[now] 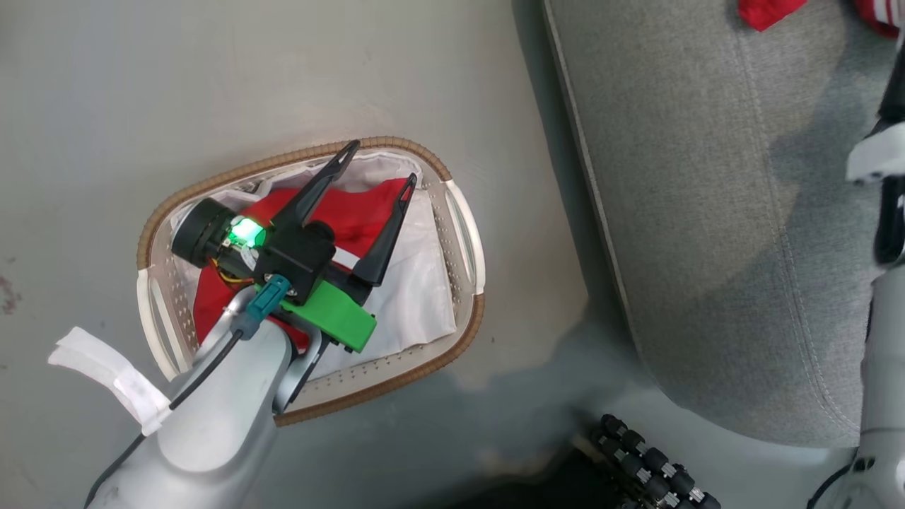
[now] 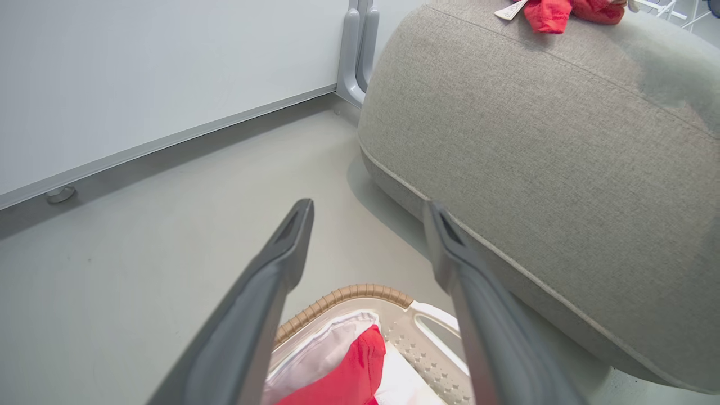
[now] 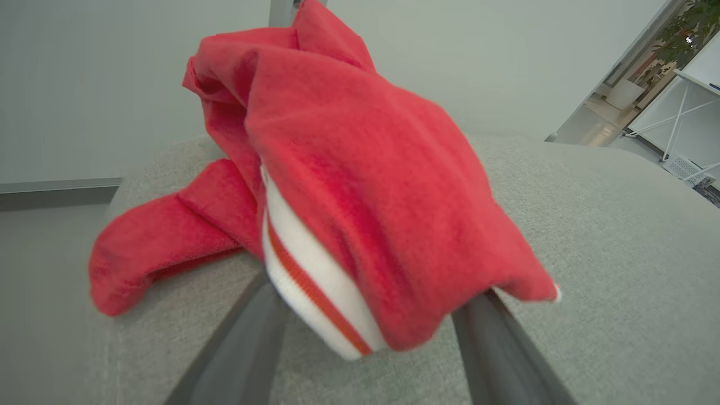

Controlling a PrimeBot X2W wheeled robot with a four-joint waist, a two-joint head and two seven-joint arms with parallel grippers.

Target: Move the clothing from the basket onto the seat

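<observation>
1. Left gripper [image 1: 380, 162] hangs over the basket [image 1: 212, 178]. Its fingers are spread wide, released, with nothing between them, and the tips sit above the far rim.
2. Basket stands on the grey floor [image 1: 141, 85], near the seat's left edge, not touching it. White liner [image 1: 417, 283] is inside.
3. Red garment [image 1: 357, 212] lies in the basket on the liner, under the left gripper and partly hidden by the wrist.
4. Seat [image 1: 707, 212] is right of the basket: grey fabric, stitched seam along its edge.
5. More red clothing [image 3: 360, 185] is heaped on the seat's top, toward its far end, white-and-red striped trim facing the right wrist view.
6. Right gripper [image 3: 377, 287] is over the seat, fingers [image 3: 506, 360] wide apart, released. The heap drapes over both tips, not pinched.
</observation>
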